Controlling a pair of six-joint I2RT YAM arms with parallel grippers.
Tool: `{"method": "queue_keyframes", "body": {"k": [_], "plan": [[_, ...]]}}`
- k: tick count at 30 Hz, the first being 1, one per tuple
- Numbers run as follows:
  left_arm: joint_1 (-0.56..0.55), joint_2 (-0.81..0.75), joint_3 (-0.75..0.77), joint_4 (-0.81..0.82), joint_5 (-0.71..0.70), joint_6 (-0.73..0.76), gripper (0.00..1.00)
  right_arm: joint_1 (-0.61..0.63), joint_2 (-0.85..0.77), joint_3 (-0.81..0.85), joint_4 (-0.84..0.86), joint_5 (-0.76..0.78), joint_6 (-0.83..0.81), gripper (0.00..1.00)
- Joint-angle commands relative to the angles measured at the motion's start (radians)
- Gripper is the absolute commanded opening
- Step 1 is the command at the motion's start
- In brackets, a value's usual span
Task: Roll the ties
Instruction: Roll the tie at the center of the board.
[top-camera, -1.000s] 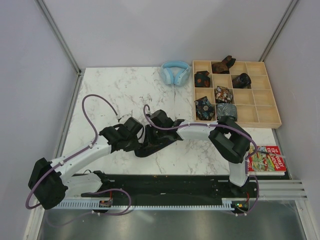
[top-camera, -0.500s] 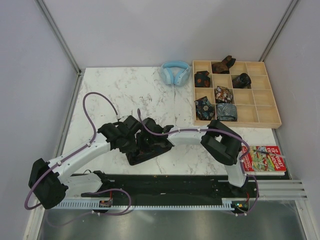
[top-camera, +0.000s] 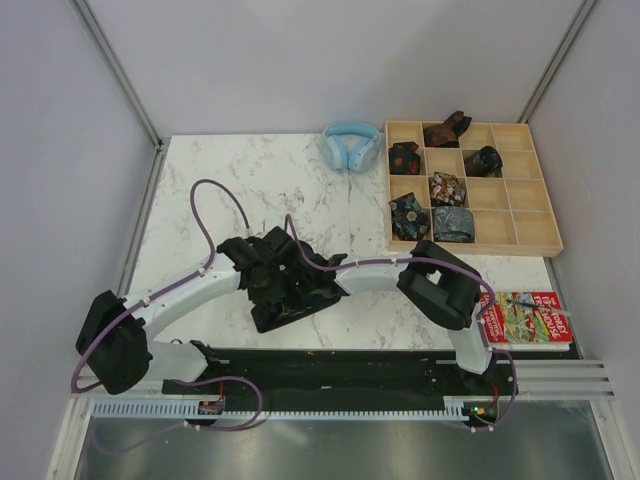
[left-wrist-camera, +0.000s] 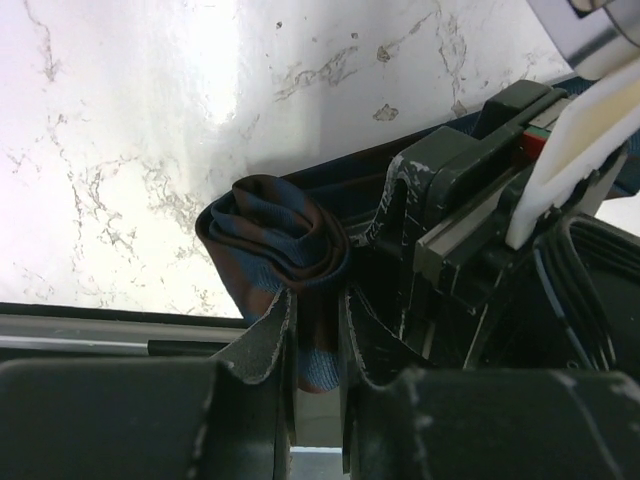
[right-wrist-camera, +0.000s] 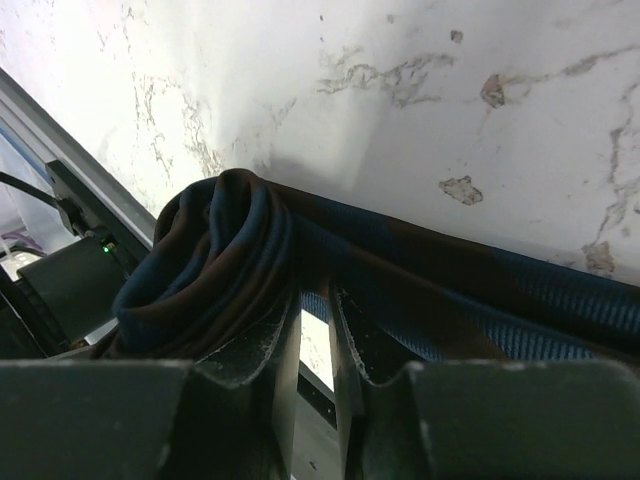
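Note:
A tie with dark blue and brown stripes lies near the table's front edge (top-camera: 283, 316). Part of it is wound into a loose roll (left-wrist-camera: 275, 245), which also shows in the right wrist view (right-wrist-camera: 205, 265). The rest trails flat to the right (right-wrist-camera: 480, 290). My left gripper (top-camera: 268, 276) is shut on the roll's lower end (left-wrist-camera: 316, 335). My right gripper (top-camera: 303, 287) is nearly shut, over the fabric beside the roll (right-wrist-camera: 318, 310). The two grippers sit close together over the tie, and they hide most of it in the top view.
A wooden compartment tray (top-camera: 523, 190) at the back right holds several rolled ties. Light blue headphones (top-camera: 350, 145) lie left of the tray. A colourful book (top-camera: 533, 318) lies at the front right. The table's black front rail (top-camera: 350, 365) runs just below the tie.
The right gripper and the tie have shifted toward the front edge. The left arm has swung in, and the two grippers are still bunched together.

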Motion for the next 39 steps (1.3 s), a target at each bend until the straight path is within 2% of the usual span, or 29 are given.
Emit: {"method": "queue_keyframes", "body": {"k": [1, 17, 19, 24, 27, 30, 33, 39], "plan": [[-0.042, 0.073, 0.044, 0.069, 0.002, 0.006, 0.10, 0.003, -0.029, -0.025, 0.025, -0.002, -0.037, 0.26], [-0.072, 0.236, 0.092, 0.064, -0.034, -0.011, 0.13, -0.082, -0.227, -0.212, -0.089, 0.059, -0.128, 0.30], [-0.076, 0.253, 0.109, 0.064, -0.037, -0.013, 0.16, -0.083, -0.264, -0.246, -0.097, 0.072, -0.128, 0.30], [-0.093, 0.293, 0.153, 0.064, -0.028, -0.014, 0.44, -0.083, -0.336, -0.301, -0.100, 0.101, -0.125, 0.31], [-0.099, 0.297, 0.179, 0.063, -0.025, -0.013, 0.56, -0.082, -0.364, -0.326, -0.098, 0.110, -0.118, 0.31], [-0.098, 0.296, 0.195, 0.060, -0.028, -0.010, 0.64, -0.068, -0.378, -0.334, -0.095, 0.127, -0.114, 0.31], [-0.098, 0.270, 0.209, 0.053, -0.038, -0.007, 0.67, -0.040, -0.382, -0.322, -0.097, 0.142, -0.099, 0.31], [-0.082, 0.196, 0.245, 0.004, -0.126, 0.053, 0.68, 0.030, -0.397, -0.312, -0.049, 0.196, -0.045, 0.29]]}}
